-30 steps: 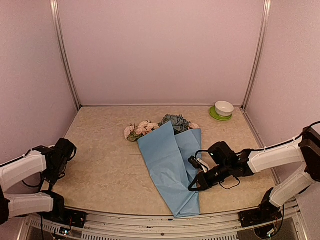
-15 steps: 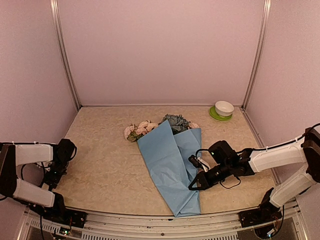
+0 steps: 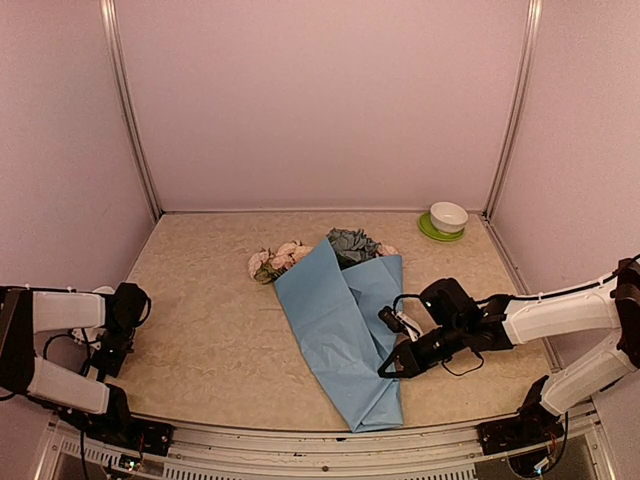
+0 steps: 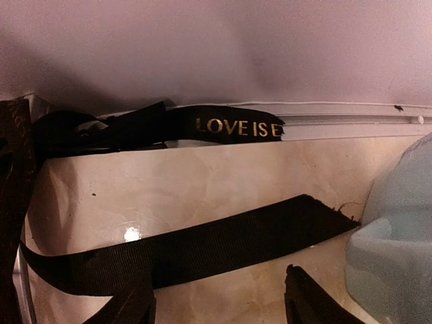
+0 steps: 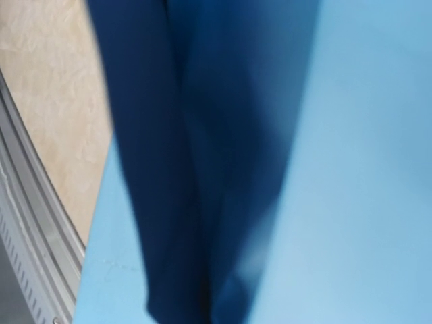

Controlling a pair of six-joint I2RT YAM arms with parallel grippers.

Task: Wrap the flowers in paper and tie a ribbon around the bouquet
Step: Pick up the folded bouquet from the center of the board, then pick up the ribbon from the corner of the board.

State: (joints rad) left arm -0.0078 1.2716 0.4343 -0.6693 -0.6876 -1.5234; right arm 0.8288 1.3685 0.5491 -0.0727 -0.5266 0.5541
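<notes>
The bouquet lies mid-table: pink and blue-grey flowers [image 3: 300,254] stick out of the top of a cone of light blue paper [image 3: 335,325]. My right gripper [image 3: 392,364] is low at the cone's right edge, shut on the paper. Its own view is filled by the paper [image 5: 351,169], with a dark blue fold running down to where the hidden jaws are. My left gripper [image 3: 110,345] is at the far left near the front edge. It stands open [image 4: 219,307] just above the table, and a black ribbon [image 4: 202,243] lies flat right ahead of the fingertips [image 4: 307,300].
A second stretch of ribbon with gold lettering [image 4: 236,127] lies by the rail at the foot of the left wall. A pale rounded body [image 4: 398,236] crowds the right of the left wrist view. A white bowl on a green saucer [image 3: 446,219] stands at the back right.
The left arm has folded back against the left wall and its gripper has sunk toward the table. The right gripper has barely moved on the paper.
</notes>
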